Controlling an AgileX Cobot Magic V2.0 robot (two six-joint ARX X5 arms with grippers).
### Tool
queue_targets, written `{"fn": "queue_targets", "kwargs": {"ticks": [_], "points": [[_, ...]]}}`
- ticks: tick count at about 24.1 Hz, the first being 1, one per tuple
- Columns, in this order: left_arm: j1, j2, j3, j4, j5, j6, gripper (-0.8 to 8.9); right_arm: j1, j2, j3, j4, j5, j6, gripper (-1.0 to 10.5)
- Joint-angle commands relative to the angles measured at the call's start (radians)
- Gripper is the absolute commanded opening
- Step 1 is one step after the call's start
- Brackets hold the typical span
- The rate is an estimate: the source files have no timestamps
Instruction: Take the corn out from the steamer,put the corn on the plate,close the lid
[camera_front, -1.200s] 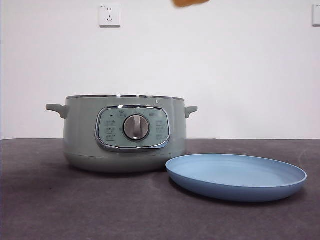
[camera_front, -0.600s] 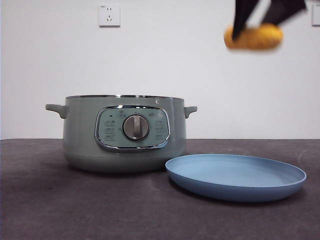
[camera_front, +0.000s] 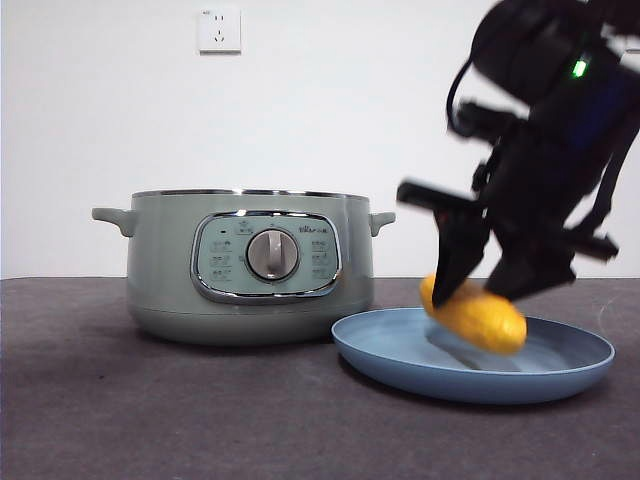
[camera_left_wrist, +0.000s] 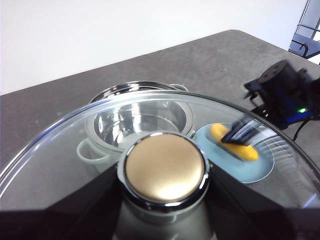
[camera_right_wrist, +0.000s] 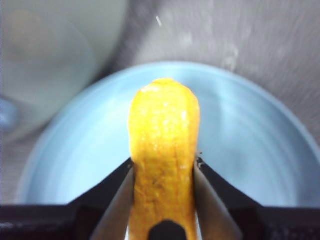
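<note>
**Visitor:** White wall with a socket (camera_front: 219, 30) behind, dark grey table (camera_front: 150, 420) in front. What is going on?

**Onlooker:** Over the blue plate (camera_front: 560, 372), the right gripper (camera_right_wrist: 163, 172) pinches the corn (camera_front: 474, 314) between its jaws. The cob hangs tilted, low over the plate, maybe already touching; the blur hides that. I'd say it is about to be set down.

**Visitor:** And the pot?

**Onlooker:** Beside the plate stands the green steamer (camera_front: 160, 260), open and empty. The left gripper holds the glass lid (camera_left_wrist: 60, 150) above, by its knob (camera_left_wrist: 165, 167) it seems, likely waiting to close it.
</note>
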Motion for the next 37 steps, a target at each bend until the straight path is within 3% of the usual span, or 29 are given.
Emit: {"fn": "queue_targets", "kwargs": {"ticks": [1,5,6,10,14,20,25,37], "points": [[-0.001,-0.010,0.007,0.051,0.000,0.008,-0.08,0.000,0.050,-0.010,0.011,-0.001,0.014,-0.1],[-0.001,-0.003,0.007,0.074,0.000,0.008,-0.08,0.002,0.065,-0.010,0.000,-0.001,0.021,0.1],[-0.001,0.007,0.007,0.085,0.000,0.008,-0.08,0.002,0.064,-0.010,-0.006,-0.001,0.021,0.7],[-0.001,0.074,0.007,0.153,0.000,0.008,-0.08,0.003,0.029,-0.010,-0.040,-0.001,0.020,6.7],[-0.001,0.185,0.007,0.283,0.004,0.008,-0.08,0.003,-0.113,-0.010,-0.119,0.001,0.001,6.8],[-0.001,0.441,0.007,0.491,0.029,0.011,-0.08,0.003,-0.511,-0.010,-0.327,0.001,-0.019,6.8],[-0.002,0.603,0.007,0.650,0.032,0.011,-0.08,0.003,-0.736,-0.010,-0.426,0.001,-0.025,6.8],[-0.007,0.904,0.007,0.958,0.051,0.012,-0.08,0.003,-1.036,-0.009,-0.585,0.002,-0.024,6.8]]}}
